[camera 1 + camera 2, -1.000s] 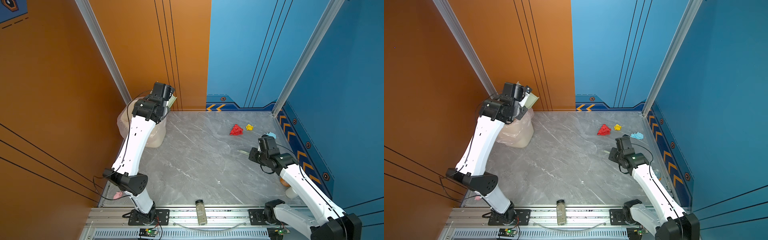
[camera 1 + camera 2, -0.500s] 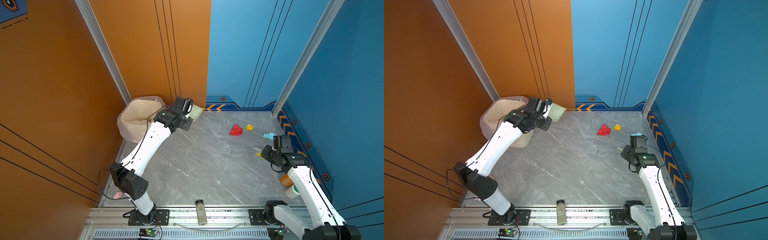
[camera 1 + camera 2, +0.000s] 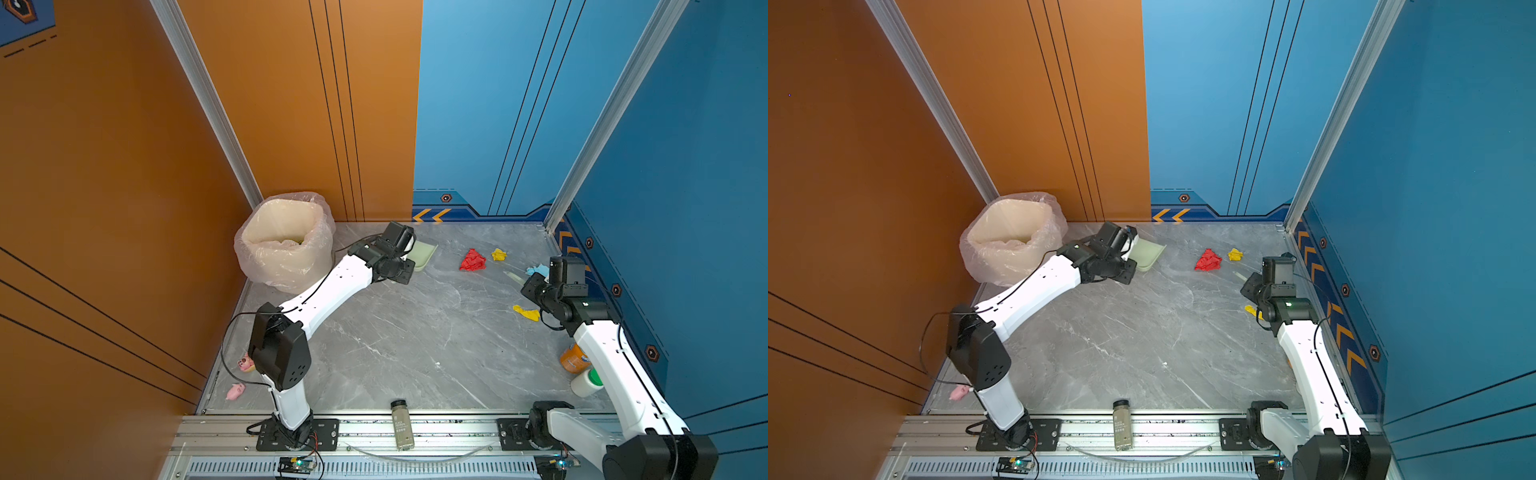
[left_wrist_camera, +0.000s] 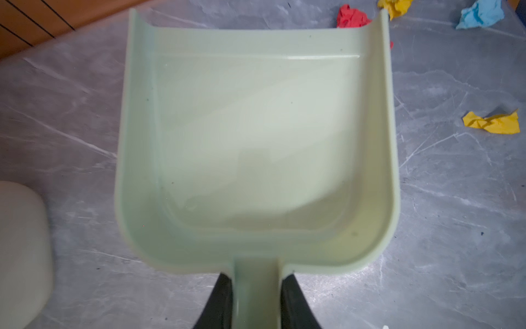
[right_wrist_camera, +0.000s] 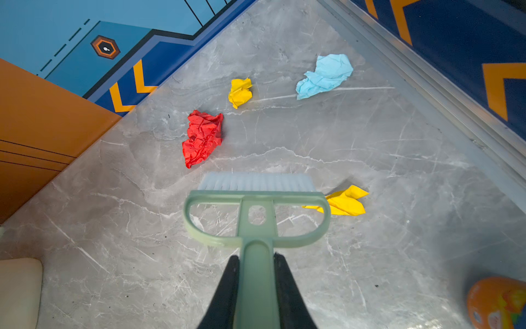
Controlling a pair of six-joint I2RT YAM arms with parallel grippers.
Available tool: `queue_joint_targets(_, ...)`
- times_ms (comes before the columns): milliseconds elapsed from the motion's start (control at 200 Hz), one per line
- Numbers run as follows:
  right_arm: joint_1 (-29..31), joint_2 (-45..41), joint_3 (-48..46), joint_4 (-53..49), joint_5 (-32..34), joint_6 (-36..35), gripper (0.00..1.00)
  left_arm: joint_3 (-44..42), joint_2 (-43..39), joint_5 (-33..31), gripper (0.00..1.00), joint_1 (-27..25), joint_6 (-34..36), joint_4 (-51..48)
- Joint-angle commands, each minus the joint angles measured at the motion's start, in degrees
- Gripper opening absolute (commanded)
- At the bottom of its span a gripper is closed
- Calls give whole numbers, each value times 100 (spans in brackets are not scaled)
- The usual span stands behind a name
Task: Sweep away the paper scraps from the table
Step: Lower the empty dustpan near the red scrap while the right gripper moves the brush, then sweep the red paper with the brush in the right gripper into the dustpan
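Over at the far right end of the table (image 3: pixel 415 332) four bits are lying loose: a red scrap (image 5: pixel 202 138), a small yellow scrap (image 5: pixel 240 91), a light blue scrap (image 5: pixel 324 75) near the edge rail, and a flat yellow scrap (image 5: pixel 345 202) just beside the brush (image 5: pixel 256 199). The right gripper (image 5: pixel 257 257) is clamped on the brush handle. The left gripper (image 4: pixel 255 276) is clamped on the dustpan (image 4: pixel 256 128) handle, near the bin (image 3: pixel 286 241).

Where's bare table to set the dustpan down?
The table is bare across its wide middle, from the dustpan and red scrap down to the bottle on the front rail. Crowded: far right corner with scraps and brush; right edge by can and jar; pigs front left.
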Motion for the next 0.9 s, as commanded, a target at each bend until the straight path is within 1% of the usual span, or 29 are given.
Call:
queue_joint_targets(0, -40, 177, 377, 471, -2, -48, 0, -131, 200, 305, 0, -152, -223, 153)
queue_joint_targets(185, -45, 616, 701, 971, -162, -47, 0, -329, 425, 458, 0, -317, -420, 380)
queue_joint_targets(491, -28, 1591, 1112, 2109, -426, 128, 0, -457, 798, 482, 0, -666, -379, 451)
queue_joint_targets(666, 16, 2297, 1447, 2261, -463, 289, 0, -545, 842, -83, 0, -915, -113, 446)
queue_joint_targets(741, 77, 2617, 1581, 2291, -518, 283, 0, -554, 860, -111, 0, -948, -80, 441)
queue_joint_targets(896, 181, 3335, 1896, 2258, -864, 294, 0, -580, 946, -85, 0, -973, -64, 439)
